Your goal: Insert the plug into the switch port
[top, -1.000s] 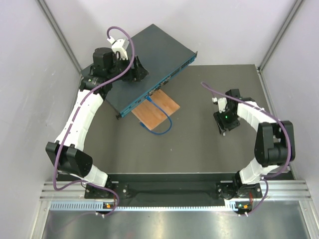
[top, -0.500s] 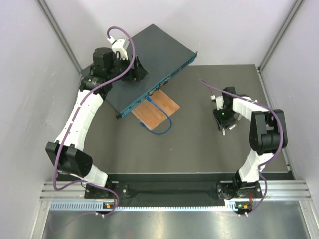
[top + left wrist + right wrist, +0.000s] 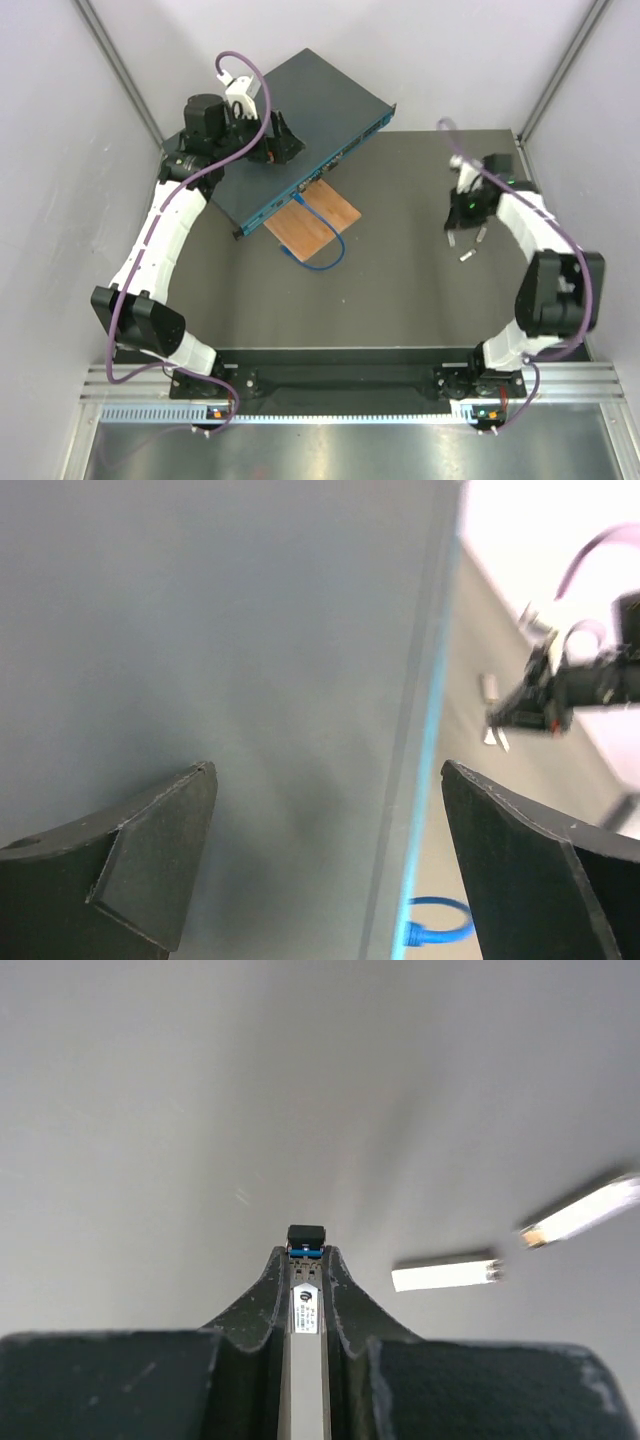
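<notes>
Plug (image 3: pixel 305 1295) pinched lengthwise between right fingers (image 3: pixel 250 1310), tip just proud of them, over right side of tabletop (image 3: pixel 400 290); well apart from switch (image 3: pixel 300 110) at far-left corner, port row facing near-right. Left fingers (image 3: pixel 150 830) spread wide over switch top, gripping nothing; contact with lid not discernible. Judged risks: narrow pinch on a slim body, hence possible twist or back-slide in the grip under push, then skewed arrival at port frame and a jam. Switch unclamped; likely to skid toward far edge under insertion force unless pressed down from above. Wrong face up also possible; not readable here. In the way: board (image 3: pixel 318 215) lying against port face; blue cable (image 3: pixel 330 262) looping from a port across board toward near edge, a snag hazard on any low approach. Two spare modules (image 3: pixel 467 257) loose just beside right fingers, liable to be knocked on departure. Left arm above switch, crowding any approach from over the top.
</notes>
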